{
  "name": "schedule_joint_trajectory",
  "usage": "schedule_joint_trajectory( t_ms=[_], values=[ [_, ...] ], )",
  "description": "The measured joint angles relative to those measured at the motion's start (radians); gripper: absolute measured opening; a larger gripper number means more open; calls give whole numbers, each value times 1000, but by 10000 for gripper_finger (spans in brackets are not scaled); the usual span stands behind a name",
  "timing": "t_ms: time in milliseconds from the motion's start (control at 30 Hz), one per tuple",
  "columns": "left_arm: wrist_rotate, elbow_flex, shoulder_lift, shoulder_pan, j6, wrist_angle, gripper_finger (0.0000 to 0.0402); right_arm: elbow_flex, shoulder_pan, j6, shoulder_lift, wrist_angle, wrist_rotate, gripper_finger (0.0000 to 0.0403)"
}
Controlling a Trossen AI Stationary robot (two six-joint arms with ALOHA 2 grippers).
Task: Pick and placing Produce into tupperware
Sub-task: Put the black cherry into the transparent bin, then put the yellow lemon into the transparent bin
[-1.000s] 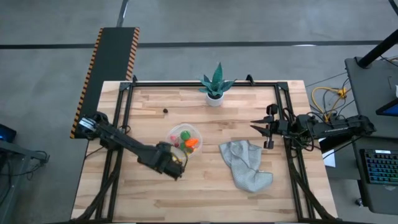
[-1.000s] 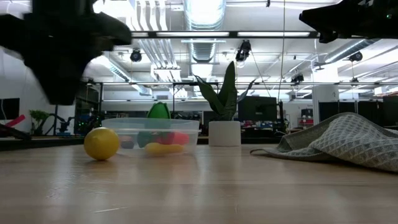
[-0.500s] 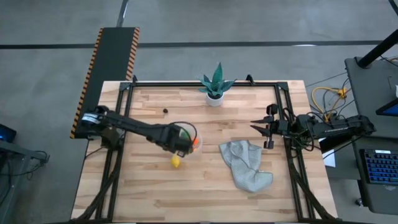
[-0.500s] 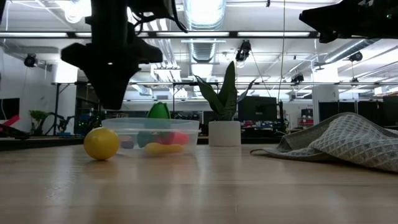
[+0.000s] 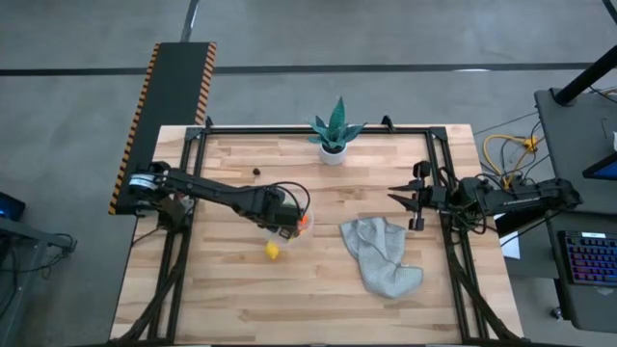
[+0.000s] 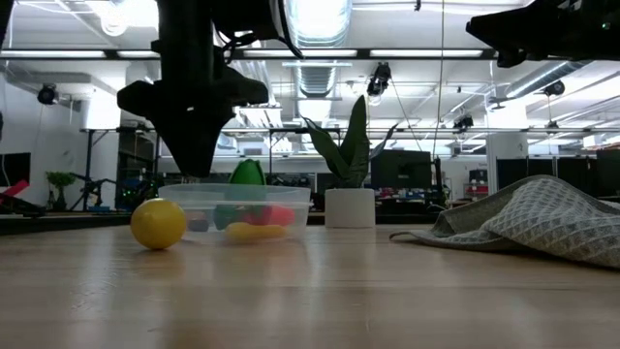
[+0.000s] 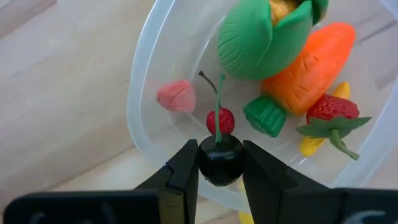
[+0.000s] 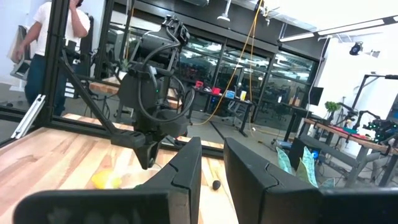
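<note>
Cherry sitting clamped in the left gripper, hovering over the tupperware; right gripper idling, fingers slightly apart.

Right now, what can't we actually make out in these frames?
- High view: the left claw covers part of the tupperware; the piece it grips is hidden there. Left wrist view shows a dark cherry between the fingers.
- High view: a tiny dark object on the table, too small to identify.
- Low view: tupperware contents blur behind the wall; the left arm hides part of the room behind.
- Right claw: nothing between its fingers.
</note>
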Motion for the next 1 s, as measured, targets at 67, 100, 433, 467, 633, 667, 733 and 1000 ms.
schedule_joint_trajectory(
  t_ms=[67, 100, 433, 467, 633, 667, 733, 1000],
  values=[
    [0, 0, 0, 0, 0, 1, 82, 0, 0, 0, 0, -3, 0, 61],
    [-1, 0, 0, 0, -1, 2, 91, 0, 0, 0, 0, -3, 0, 61],
    [-14, 0, 1, 0, -2, 8, 152, 0, 0, 0, 0, -3, 0, 61],
    [-14, 0, 1, 0, -2, 8, 152, 0, 0, 0, 0, -3, 0, 61],
    [-12, 1, 1, 0, -40, 8, 154, 0, 0, 0, 0, -3, 0, 61],
    [-5, 5, 1, -1, -59, 7, 154, 0, 0, 0, 0, -4, 0, 61],
    [21, 16, -3, -10, -117, 9, 155, 0, 0, 0, 0, -4, 0, 61],
    [30, 79, -9, -96, -240, 12, 155, 0, 0, 0, 0, -19, 0, 61]
  ],
)
